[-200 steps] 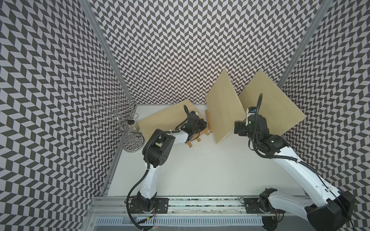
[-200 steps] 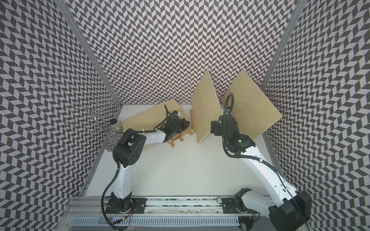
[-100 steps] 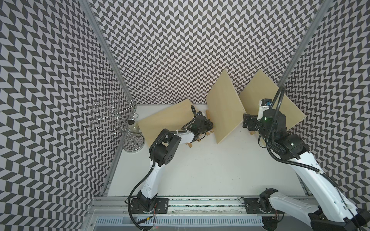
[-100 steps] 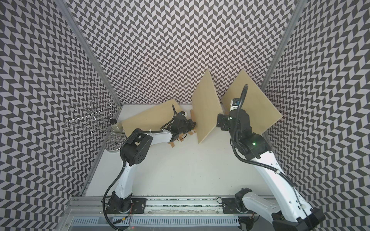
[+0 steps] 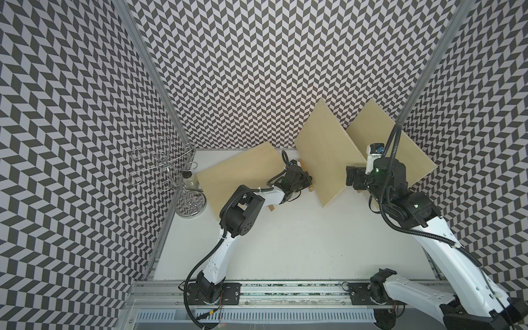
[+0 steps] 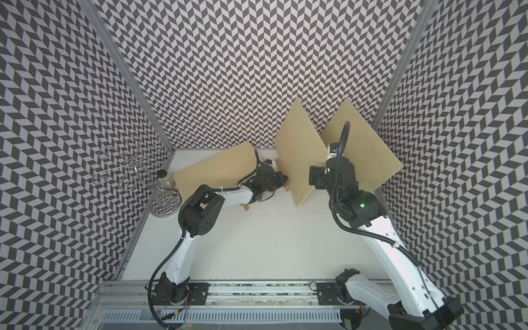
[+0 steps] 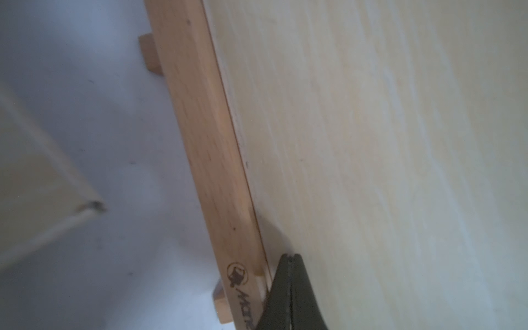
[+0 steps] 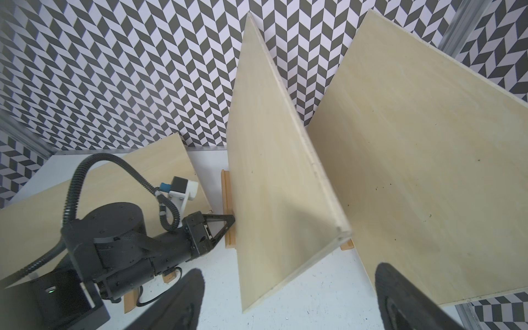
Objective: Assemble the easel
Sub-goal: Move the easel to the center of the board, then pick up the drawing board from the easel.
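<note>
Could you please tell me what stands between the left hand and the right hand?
The upright middle board stands between the shut left hand and the open right hand. Both top views show it.

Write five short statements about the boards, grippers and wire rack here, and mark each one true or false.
1. The left gripper is shut, its tip at the wooden rail beside the middle board. True.
2. The right gripper clamps the middle board. False: it is open and holds nothing.
3. A left board and a right board flank the middle board. True.
4. The wire rack stands beside the right board. False: it stands in the corner by the left board.
5. The middle board lies flat. False: it stands on edge along the rail.
</note>
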Motion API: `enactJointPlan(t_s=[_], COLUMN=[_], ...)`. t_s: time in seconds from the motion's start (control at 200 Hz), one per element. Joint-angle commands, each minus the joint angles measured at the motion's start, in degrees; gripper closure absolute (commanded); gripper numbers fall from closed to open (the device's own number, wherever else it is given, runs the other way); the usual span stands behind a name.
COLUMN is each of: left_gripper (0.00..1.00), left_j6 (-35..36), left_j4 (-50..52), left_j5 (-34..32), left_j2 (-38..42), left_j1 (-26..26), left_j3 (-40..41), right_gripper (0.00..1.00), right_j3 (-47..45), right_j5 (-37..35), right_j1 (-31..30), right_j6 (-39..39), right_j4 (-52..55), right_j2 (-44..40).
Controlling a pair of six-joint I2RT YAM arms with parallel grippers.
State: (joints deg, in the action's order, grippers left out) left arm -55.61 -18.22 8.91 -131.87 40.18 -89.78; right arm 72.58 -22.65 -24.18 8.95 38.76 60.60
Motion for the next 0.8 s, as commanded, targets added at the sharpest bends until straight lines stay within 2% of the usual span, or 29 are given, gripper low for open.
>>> enactJointPlan(t_s=[0.0, 0.23, 0.346, 0.446, 0.526, 0.656, 0.791], left_gripper=[1.0, 1.0, 1.0, 1.0, 1.0, 0.9, 0.79], left_j6=[-0.37, -0.64, -0.25, 1.16, 4.39, 11.53, 12.63], left_j4=[2.51, 3.95, 4.07, 4.77, 10.66, 17.48, 22.67], left_j5=[2.16, 1.52, 0.8, -1.84, -5.69, -10.52, -11.29], left_j2=[-2.45, -3.4, -0.59, 5.98, 12.01, 23.09, 34.33], left_j1=[2.38, 2.76, 2.1, 0.38, -1.57, -4.8, -10.2], left_j3=[-2.5, -4.88, -2.25, 3.37, 5.81, 11.56, 21.39], right_gripper=[0.07, 0.07, 0.08, 0.08, 0.09, 0.1, 0.1], right_j3=[0.6, -0.24, -0.67, -1.5, -2.46, -3.01, -5.03], right_j5=[0.15, 1.39, 3.93, 7.23, 11.6, 17.93, 19.69], right_j1=[0.37, 0.5, 0.5, 0.48, 0.38, -0.3, -4.79], right_j6=[-1.34, -1.52, -1.81, -2.28, -3.76, -3.81, -2.55], right_j4=[-0.57, -0.17, -0.26, -1.01, -3.04, -5.67, -8.61], right_j2=[-1.95, -2.78, -2.6, -3.0, -3.85, -3.34, -0.15])
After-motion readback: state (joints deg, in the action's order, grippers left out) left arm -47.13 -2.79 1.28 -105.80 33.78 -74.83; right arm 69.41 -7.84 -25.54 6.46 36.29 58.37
